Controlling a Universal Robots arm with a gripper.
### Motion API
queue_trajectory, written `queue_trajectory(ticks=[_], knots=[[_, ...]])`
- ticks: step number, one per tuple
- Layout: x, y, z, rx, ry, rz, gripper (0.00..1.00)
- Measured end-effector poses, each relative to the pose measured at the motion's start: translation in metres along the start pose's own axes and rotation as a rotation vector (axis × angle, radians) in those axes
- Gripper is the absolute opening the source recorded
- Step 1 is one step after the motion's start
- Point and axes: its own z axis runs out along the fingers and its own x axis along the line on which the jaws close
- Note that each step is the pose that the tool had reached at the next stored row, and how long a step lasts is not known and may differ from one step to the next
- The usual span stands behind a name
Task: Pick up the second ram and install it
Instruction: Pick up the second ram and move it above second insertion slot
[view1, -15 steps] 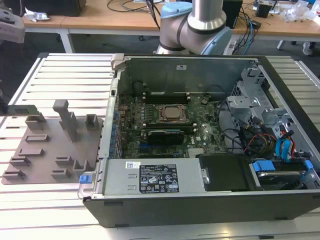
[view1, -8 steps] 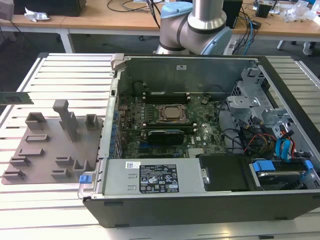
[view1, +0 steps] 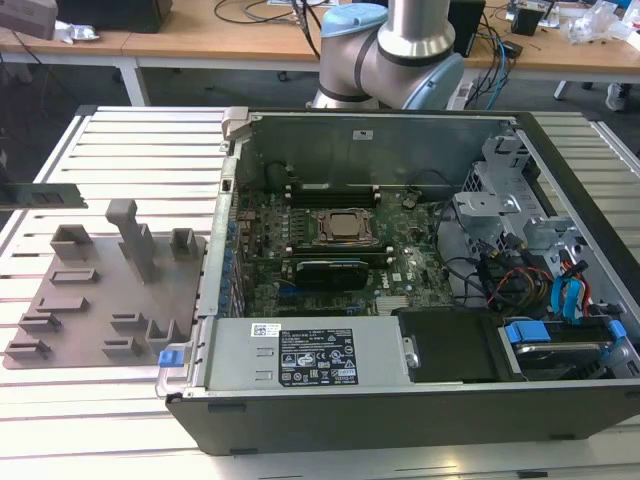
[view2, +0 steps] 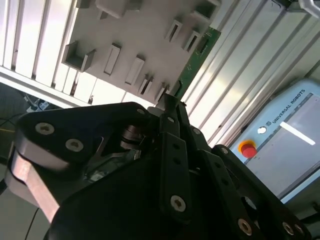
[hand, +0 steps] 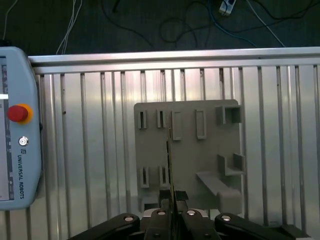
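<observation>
Second ram (view1: 40, 193) is, I think, the green strip at the exterior view's far left edge. It hangs level, above the grey plate (view1: 100, 300) and to its left in that view, but the frame cuts it short there.

Both wrist views settle the hold. The gripper (view2: 172, 102) has its dark fingers pinched tight on the middle of the stick (view2: 197, 61). The stick's long axis runs crosswise to the way the gripper points. In the first wrist view it shows edge-on (hand: 170, 160), a thin line above the plate's (hand: 185, 155) slotted blocks, and it seems to be lifted off them.

Just beside the plate, to the exterior view's right, stands the open computer case (view1: 400, 410) with its motherboard (view1: 300, 240) facing up. The board therefore lies on the far side of the plate from the held stick.
</observation>
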Motion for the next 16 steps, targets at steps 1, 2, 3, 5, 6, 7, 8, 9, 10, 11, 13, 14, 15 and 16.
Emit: queue_trajectory(ticks=[1,2,3,5,6,7,8,9,10,11,13,14,15,16], knots=[[-0.0001,-0.0032,0.0000,-0.0001,0.0002,0.000,0.14],[-0.0004,-0.0079,-0.0001,-0.0003,0.0004,0.000,0.14],[-0.0007,-0.0150,-0.0002,-0.0008,0.0005,0.000,0.14],[-0.0011,-0.0242,-0.0003,-0.0017,0.0005,0.000,0.14],[-0.0015,-0.0320,-0.0003,-0.0025,0.0005,0.000,0.14],[-0.0018,-0.0381,-0.0004,-0.0034,0.0006,0.000,0.14],[-0.0023,-0.0475,-0.0005,-0.0041,0.0006,0.000,0.14],[-0.0025,-0.0534,-0.0006,-0.0046,0.0007,0.000,0.14],[-0.0029,-0.0592,-0.0007,-0.0051,0.0007,0.000,0.14],[-0.0032,-0.0658,-0.0007,-0.0053,0.0007,0.000,0.14],[-0.0036,-0.0778,-0.0009,-0.0059,0.0008,0.000,0.14],[-0.0038,-0.0806,-0.0010,-0.0061,0.0009,0.000,0.14],[-0.0042,-0.0882,-0.0010,-0.0063,0.0009,0.000,0.14],[-0.0044,-0.0937,-0.0011,-0.0065,0.0011,0.000,0.14]])
